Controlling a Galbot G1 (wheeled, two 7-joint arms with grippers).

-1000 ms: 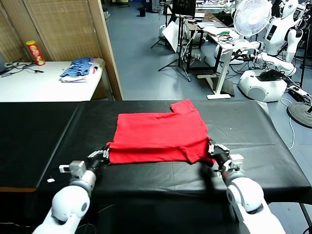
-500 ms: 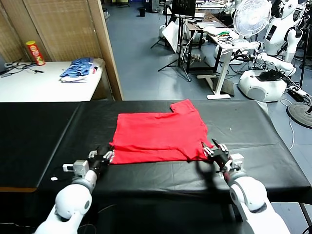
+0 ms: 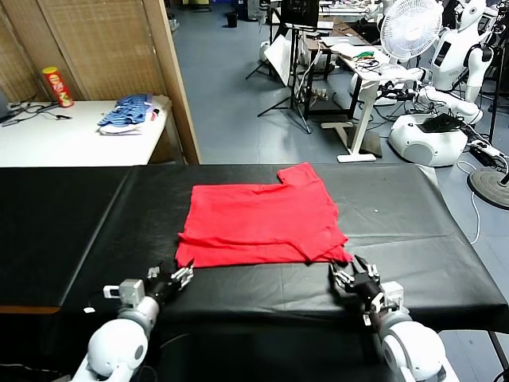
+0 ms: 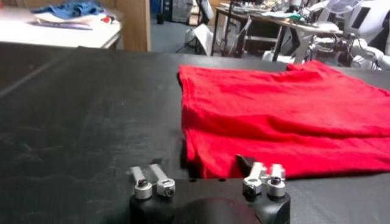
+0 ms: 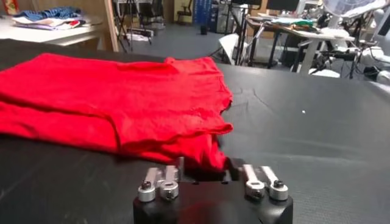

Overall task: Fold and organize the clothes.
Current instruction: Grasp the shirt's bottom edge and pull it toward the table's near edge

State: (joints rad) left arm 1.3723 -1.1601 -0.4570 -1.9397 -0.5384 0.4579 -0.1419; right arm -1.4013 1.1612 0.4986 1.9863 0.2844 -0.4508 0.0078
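Folded red T-shirt (image 3: 258,224) lies mid-table, its long axis running left to right.
Just behind its near corners, left gripper (image 3: 169,279) sits part open and empty; right gripper (image 3: 359,282) is partly open, holding nothing.

Left gripper (image 4: 207,181) sits low over the black matte table cover (image 4: 85,122), fingers parted with a clear gap, holding nothing. Bright red folded cotton T-shirt (image 4: 280,115) lies flat at its 1 o'clock; the shirt's near left corner is just ahead of the fingertips (image 4: 259,173), contact can't be judged. Far off at 11 o'clock, a blue-and-white fabric pile (image 4: 67,11) rests on a white side table (image 4: 61,33).
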